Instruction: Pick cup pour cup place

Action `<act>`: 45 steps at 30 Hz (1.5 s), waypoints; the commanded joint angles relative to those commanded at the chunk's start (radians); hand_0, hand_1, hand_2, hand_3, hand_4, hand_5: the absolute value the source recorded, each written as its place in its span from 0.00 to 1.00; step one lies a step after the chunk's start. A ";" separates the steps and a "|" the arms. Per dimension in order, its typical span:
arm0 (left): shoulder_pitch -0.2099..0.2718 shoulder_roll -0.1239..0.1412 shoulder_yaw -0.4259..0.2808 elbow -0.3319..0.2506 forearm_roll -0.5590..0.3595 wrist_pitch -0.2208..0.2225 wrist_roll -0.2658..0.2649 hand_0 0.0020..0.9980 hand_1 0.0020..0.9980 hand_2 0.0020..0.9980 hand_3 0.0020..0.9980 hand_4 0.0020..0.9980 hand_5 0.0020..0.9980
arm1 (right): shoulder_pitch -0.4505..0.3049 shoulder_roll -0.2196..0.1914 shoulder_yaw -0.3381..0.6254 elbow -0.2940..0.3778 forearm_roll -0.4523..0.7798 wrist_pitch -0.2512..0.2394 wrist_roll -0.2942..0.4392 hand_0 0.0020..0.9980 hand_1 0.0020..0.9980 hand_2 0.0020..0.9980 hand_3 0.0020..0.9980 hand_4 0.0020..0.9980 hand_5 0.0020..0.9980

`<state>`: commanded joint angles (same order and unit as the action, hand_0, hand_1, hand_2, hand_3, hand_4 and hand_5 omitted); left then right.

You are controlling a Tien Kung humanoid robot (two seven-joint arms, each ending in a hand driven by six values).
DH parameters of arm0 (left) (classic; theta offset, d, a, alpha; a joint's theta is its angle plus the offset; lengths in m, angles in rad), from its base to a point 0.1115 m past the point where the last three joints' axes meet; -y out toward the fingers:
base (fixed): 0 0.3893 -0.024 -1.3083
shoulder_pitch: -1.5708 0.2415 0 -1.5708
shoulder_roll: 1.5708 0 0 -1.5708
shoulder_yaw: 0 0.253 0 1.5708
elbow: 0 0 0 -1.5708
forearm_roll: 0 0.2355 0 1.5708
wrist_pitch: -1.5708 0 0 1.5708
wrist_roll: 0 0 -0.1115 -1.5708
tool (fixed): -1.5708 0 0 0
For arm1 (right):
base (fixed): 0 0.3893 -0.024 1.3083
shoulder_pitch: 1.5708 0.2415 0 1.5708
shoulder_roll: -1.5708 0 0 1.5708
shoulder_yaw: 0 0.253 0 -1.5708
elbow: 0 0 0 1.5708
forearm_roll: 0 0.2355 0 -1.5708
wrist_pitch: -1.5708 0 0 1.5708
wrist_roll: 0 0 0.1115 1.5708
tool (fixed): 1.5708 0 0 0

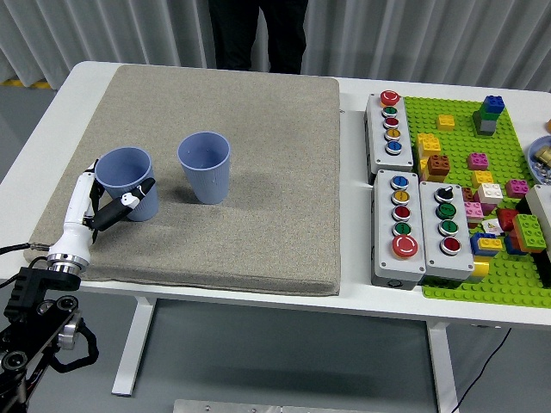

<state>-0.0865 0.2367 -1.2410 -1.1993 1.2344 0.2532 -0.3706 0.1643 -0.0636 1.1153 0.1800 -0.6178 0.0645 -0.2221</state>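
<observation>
Two light blue plastic cups stand on the grey mat (258, 172). The left cup (127, 176) sits near the mat's left edge and leans slightly toward me. The right cup (205, 165) stands upright a short way to its right. My left hand (108, 202), white with mostly black fingers, on a black arm, comes in from the lower left. It wraps the left cup, with the thumb across the cup's front and the other fingers (85, 188) on its left side. Both cups look empty.
A person in dark clothes (258, 34) stands at the far side of the table. Right of the mat lie three grey button boxes (422, 228) and a green baseplate (482, 129) with several coloured bricks.
</observation>
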 joint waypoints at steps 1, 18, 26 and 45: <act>0.003 0.001 -0.002 -0.003 0.000 0.000 0.000 0.79 0.81 0.88 0.85 0.97 0.49 | 0.000 0.000 0.000 0.000 -0.001 0.000 0.000 0.68 0.67 0.68 0.64 0.44 0.17; 0.034 0.013 0.000 -0.031 0.016 -0.007 0.006 0.79 0.82 0.88 0.84 0.97 0.50 | -0.006 0.002 0.013 0.000 -0.021 0.001 -0.003 0.68 0.67 0.68 0.64 0.44 0.17; 0.051 0.020 -0.012 -0.058 0.033 -0.006 0.010 0.79 0.82 0.88 0.84 0.98 0.50 | -0.005 0.001 0.010 0.000 -0.015 0.000 -0.002 0.68 0.67 0.68 0.64 0.44 0.17; 0.084 0.037 -0.042 -0.097 0.054 -0.017 0.017 0.80 0.83 0.89 0.84 0.98 0.51 | -0.006 0.000 0.011 0.000 -0.012 0.001 -0.003 0.68 0.67 0.68 0.64 0.44 0.17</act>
<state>-0.0027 0.2738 -1.2831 -1.2961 1.2881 0.2359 -0.3538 0.1586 -0.0632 1.1259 0.1800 -0.6301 0.0650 -0.2248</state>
